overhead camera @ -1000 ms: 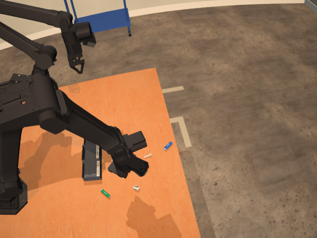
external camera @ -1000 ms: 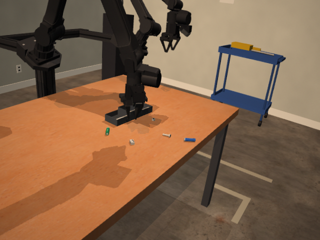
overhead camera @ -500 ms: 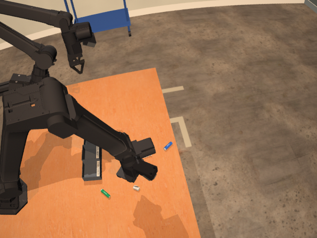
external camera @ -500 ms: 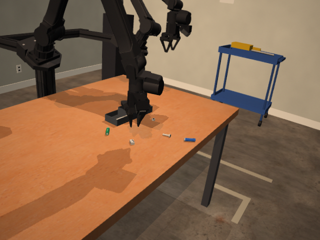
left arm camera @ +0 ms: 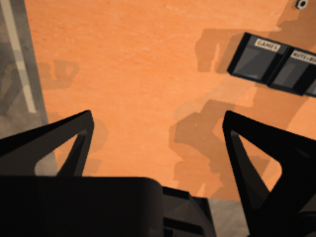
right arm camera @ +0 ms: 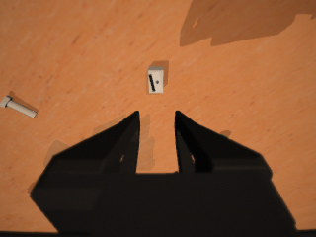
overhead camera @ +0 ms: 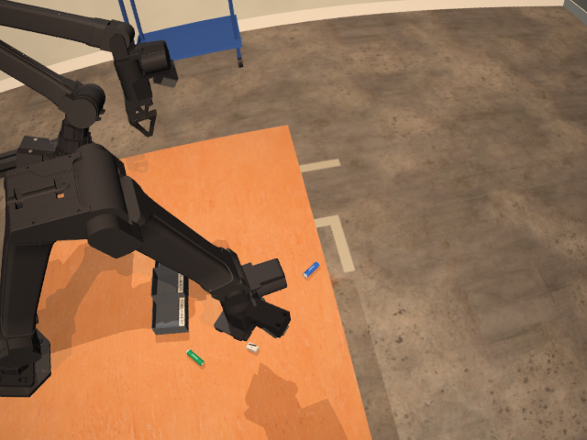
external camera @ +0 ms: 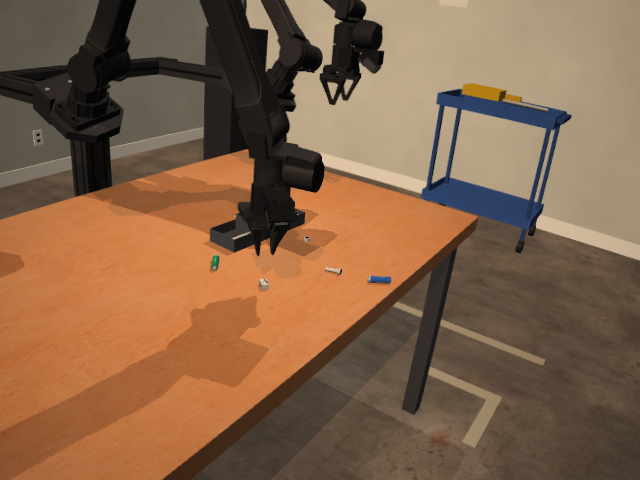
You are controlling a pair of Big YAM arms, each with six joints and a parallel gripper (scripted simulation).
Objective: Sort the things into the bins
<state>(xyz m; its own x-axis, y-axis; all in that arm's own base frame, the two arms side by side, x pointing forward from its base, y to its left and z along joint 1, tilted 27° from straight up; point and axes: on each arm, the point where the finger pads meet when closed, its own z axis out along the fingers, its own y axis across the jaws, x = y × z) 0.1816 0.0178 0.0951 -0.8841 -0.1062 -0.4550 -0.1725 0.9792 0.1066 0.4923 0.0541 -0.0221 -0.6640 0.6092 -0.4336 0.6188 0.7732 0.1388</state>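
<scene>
- Orange tabletop (overhead camera: 227, 189) (external camera: 129, 320) (left arm camera: 128, 59) (right arm camera: 74, 64); green cylinder (overhead camera: 194, 357) (external camera: 215, 262), left of the right gripper (overhead camera: 274, 319) (external camera: 265, 253) (right arm camera: 157, 116).
- Labelled bins (overhead camera: 171, 330) (external camera: 223, 240) (left arm camera: 239, 53), behind that gripper.
- Its fingers: slightly spread, nothing pinched; white block (overhead camera: 252, 347) (external camera: 264, 284) (right arm camera: 156, 80) just in front.
- Nut (external camera: 307, 238) (left arm camera: 301, 4), then bolt (external camera: 333, 270) (right arm camera: 20, 107), to its right.
- Left gripper (overhead camera: 150, 125) (external camera: 340, 98) (left arm camera: 158, 114), high up, spread wide.
- Blue cylinder (overhead camera: 311, 269) (external camera: 379, 279), farthest right of the right gripper.

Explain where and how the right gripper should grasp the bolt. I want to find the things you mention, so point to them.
Grip the bolt (external camera: 332, 270) (right arm camera: 22, 108) mid-shank, from above. It lies flat, so the right gripper (external camera: 265, 253) (right arm camera: 157, 118) should probably turn until its fingers straddle the narrow shank, closing across its length; the wider head at one end should help stop it slipping.
</scene>
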